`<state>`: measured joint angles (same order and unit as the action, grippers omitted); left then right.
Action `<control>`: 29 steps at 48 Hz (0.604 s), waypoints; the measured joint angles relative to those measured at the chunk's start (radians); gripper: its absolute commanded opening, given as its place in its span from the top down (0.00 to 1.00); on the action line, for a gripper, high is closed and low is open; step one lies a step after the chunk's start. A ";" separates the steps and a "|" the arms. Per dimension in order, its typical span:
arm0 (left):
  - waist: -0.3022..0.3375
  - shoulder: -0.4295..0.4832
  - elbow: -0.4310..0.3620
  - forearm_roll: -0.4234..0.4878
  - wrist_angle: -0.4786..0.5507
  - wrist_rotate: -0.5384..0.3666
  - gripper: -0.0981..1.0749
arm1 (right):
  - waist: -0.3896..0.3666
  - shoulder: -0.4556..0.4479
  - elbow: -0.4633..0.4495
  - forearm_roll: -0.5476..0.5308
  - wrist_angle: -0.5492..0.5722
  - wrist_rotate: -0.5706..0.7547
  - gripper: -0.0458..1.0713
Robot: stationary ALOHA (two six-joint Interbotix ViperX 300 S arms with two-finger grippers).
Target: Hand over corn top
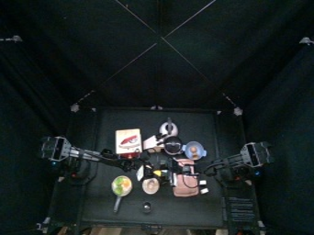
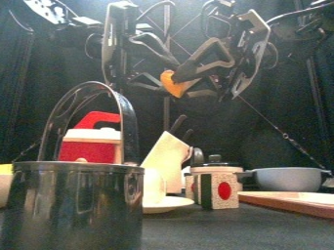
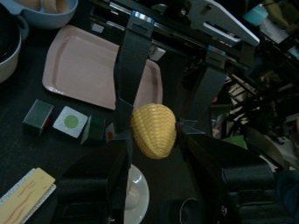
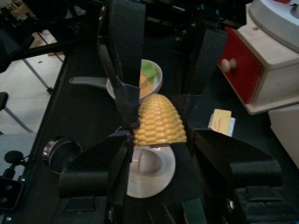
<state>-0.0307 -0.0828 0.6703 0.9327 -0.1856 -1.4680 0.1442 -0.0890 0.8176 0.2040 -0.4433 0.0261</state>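
Front view shows the yellow plastic corn cob (image 2: 171,84) held high above the table, between the two black grippers meeting mid-air. Seen from its wrist camera, the left gripper (image 3: 156,131) has both jaws pressed against the cob's sides (image 3: 156,129). From the other wrist, the right gripper (image 4: 159,122) likewise clamps the cob (image 4: 159,121) between its jaws. Below lie a pink rectangular tray (image 3: 82,61) and a red-and-white box (image 4: 271,51).
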 measured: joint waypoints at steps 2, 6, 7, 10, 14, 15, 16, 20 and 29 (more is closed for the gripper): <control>0.000 -0.002 0.002 0.000 0.000 0.000 0.26 | 0.000 -0.006 0.005 0.000 0.000 0.002 0.38; 0.002 -0.002 0.002 -0.002 0.000 0.002 0.26 | 0.000 -0.017 0.011 0.000 0.000 0.000 0.38; 0.002 -0.002 0.002 -0.002 0.000 0.000 0.26 | -0.002 -0.018 0.011 0.000 0.000 -0.002 0.38; 0.002 -0.002 0.000 -0.003 0.000 0.000 0.26 | -0.002 -0.023 0.014 -0.002 0.000 0.000 0.38; 0.002 -0.002 0.000 -0.005 0.000 0.002 0.26 | -0.002 -0.031 0.015 -0.003 0.000 -0.002 0.38; 0.002 -0.002 0.000 -0.005 0.000 0.000 0.26 | -0.002 -0.031 0.017 -0.005 0.000 -0.002 0.38; 0.002 -0.002 0.000 -0.005 0.000 0.000 0.26 | -0.002 -0.031 0.017 -0.005 0.002 -0.002 0.38; -0.002 -0.002 0.015 -0.003 0.003 -0.005 0.26 | -0.002 -0.038 0.020 -0.003 0.002 -0.002 0.38; -0.003 0.003 0.026 -0.003 0.009 -0.005 0.26 | 0.000 -0.075 0.031 -0.006 0.000 -0.002 0.38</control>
<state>-0.0337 -0.0798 0.6964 0.9296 -0.1764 -1.4726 0.1442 -0.1641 0.8483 0.1979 -0.4433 0.0245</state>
